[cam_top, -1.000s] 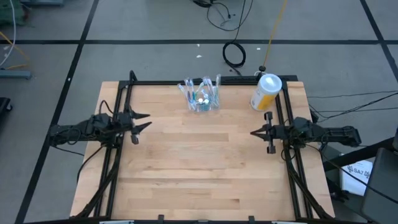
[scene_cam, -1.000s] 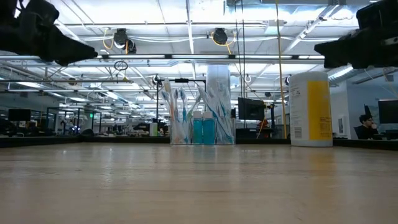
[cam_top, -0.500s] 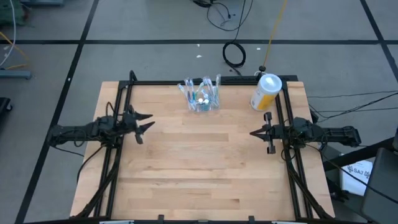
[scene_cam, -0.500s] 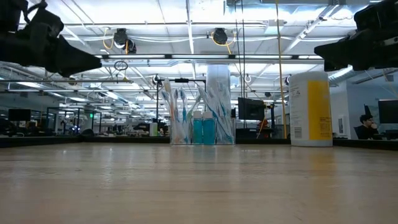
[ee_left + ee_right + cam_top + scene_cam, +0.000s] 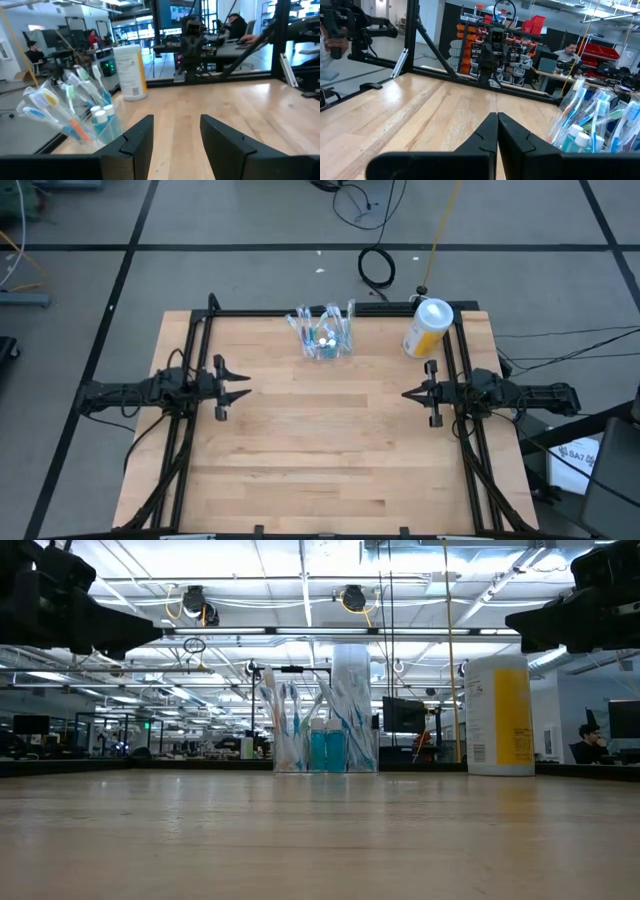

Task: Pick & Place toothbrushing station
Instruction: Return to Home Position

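The toothbrushing station [image 5: 322,335], a clear plastic holder with toothbrushes and small white-capped bottles of blue-green liquid in it, stands on its base at the middle of the table's far edge; it also shows in the low view [image 5: 325,715], the left wrist view [image 5: 75,112] and the right wrist view [image 5: 600,122]. My left gripper [image 5: 243,384] hangs open and empty over the table's left side, pointing toward the right edge; its wrist view shows the gap between its fingers [image 5: 176,135]. My right gripper [image 5: 406,394] hangs shut and empty over the right side, pointing left [image 5: 496,122].
A yellow canister with a white lid [image 5: 428,327] stands at the far right corner, to the right of the station. A black frame rail [image 5: 300,313] runs along the far edge and down both sides. The wooden table top [image 5: 320,440] lies between the two arms.
My left gripper has moved a little toward the table's right edge and turned about its wrist until it lies level; it stays open. The station and the canister stand as before.
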